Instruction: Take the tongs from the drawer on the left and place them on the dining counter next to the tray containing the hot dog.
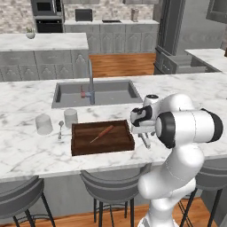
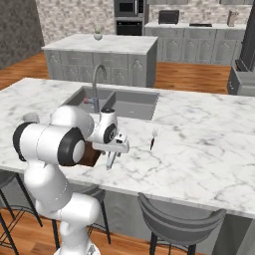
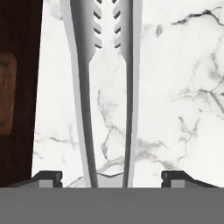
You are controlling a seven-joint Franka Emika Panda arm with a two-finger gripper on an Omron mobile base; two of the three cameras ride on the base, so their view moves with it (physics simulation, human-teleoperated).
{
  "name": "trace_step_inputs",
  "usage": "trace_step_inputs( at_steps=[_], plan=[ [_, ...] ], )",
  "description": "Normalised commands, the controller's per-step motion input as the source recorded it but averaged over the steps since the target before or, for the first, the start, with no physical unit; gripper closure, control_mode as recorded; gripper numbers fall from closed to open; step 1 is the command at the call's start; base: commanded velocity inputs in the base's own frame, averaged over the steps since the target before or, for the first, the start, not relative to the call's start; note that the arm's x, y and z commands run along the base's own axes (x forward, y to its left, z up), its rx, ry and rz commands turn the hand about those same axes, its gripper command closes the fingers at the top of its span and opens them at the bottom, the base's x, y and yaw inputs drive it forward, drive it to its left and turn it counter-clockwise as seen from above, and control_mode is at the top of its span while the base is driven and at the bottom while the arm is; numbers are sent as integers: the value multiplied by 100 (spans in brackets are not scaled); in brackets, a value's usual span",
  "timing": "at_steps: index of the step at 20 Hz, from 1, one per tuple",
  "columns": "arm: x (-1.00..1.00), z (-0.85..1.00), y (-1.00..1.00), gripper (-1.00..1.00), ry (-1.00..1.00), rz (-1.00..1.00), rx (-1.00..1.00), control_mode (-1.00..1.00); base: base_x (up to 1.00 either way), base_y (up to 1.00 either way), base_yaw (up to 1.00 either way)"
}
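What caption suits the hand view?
Open gripper above the tongs on the dining counter beside the tray.

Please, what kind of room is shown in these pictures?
It looks like a home kitchen, rendered rather than real. A long marble dining counter holds an inset sink with a tall faucet, bar stools stand along its near side, and a built-in oven sits in the far wall.

Glossy white, bulbous arm (image 1: 177,133) segments — black bands at the joints — ending in small dark fingertips (image 3: 48,178).
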Motion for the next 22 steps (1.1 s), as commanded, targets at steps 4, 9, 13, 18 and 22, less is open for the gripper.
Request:
trace_step_inputs(
  at_steps=[4, 9, 13, 18, 22],
  plan=[
    [-3, 78, 0, -100, -18, 0, 2, -100, 0, 0, 0],
    [-27, 100, 0, -100, -25, 0, 0, -100, 0, 0, 0],
    [-54, 100, 3, -100, -28, 0, 0, -100, 0, 0, 0],
    [-75, 100, 6, -100, -30, 1, 0, -100, 0, 0, 0],
    [-90, 100, 11, -100, -30, 0, 0, -100, 0, 0, 0]
  ],
)
